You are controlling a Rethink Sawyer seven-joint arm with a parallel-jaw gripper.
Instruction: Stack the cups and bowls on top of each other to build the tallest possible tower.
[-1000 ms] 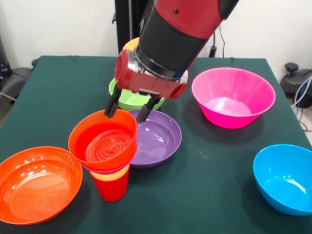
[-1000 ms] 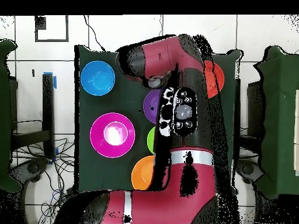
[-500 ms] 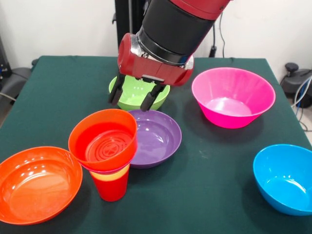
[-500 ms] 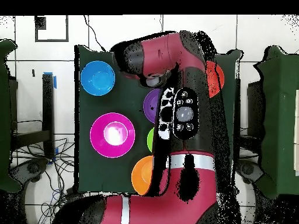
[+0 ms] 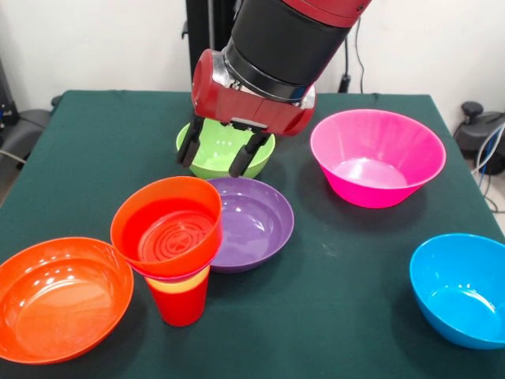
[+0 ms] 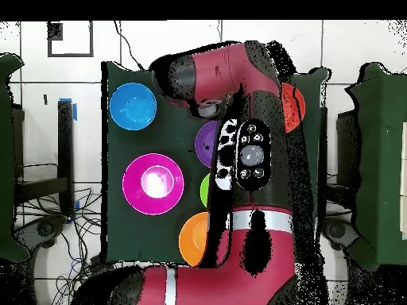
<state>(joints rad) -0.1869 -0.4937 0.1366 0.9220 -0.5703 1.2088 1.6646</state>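
1. Red cup (image 5: 181, 302) stands upright near the front of the worktop (image 5: 347, 300) as the base of the tower (image 5: 170, 241). A light-orange band shows above its rim, then a thin pink rim, then an orange-red bowl (image 5: 167, 225) as the top layer (exact count of nested vessels cannot be told from outside).
2. Tower is only a few pieces high. My reading: early to middle of the task.
3. Loose bowls not yet stacked: large orange bowl (image 5: 59, 296) just beside the tower; purple bowl (image 5: 252, 221) touching or nearly touching its other side; green bowl (image 5: 225, 150) behind that; magenta-pink bowl (image 5: 377, 156) and blue bowl (image 5: 461, 288) well apart. Overhead view adds another orange vessel (image 6: 193, 236) near the robot's base.
4. Tool (image 5: 215, 156) hangs high up, well in front of the green bowl, fingers spread apart, nothing between them.
5. Judgement: five or six pieces left; green bowl looks the likely next candidate.
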